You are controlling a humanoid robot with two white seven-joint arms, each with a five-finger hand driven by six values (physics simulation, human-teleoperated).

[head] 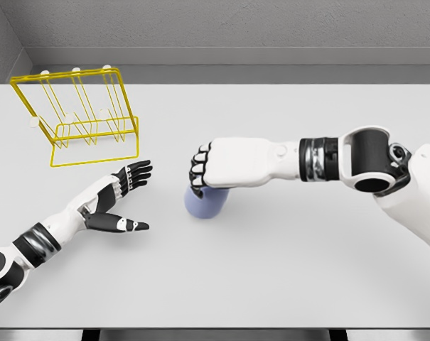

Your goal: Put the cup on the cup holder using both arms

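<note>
Nearest the camera, the left hand (pixel 119 190) lies flat-fingered and empty on the table (pixel 286 270), while the right hand (pixel 218 165) curls over the blue cup (pixel 204 204) mid-table, well apart from the yellow cup holder (pixel 79 117), so placing remains undone.

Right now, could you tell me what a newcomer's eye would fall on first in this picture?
The right hand, at the table's middle, is clenched over a lilac cup. At the far left stands a yellow wire holder, bright against the white table. Between them the left hand lies open, palm toward the cup.
</note>
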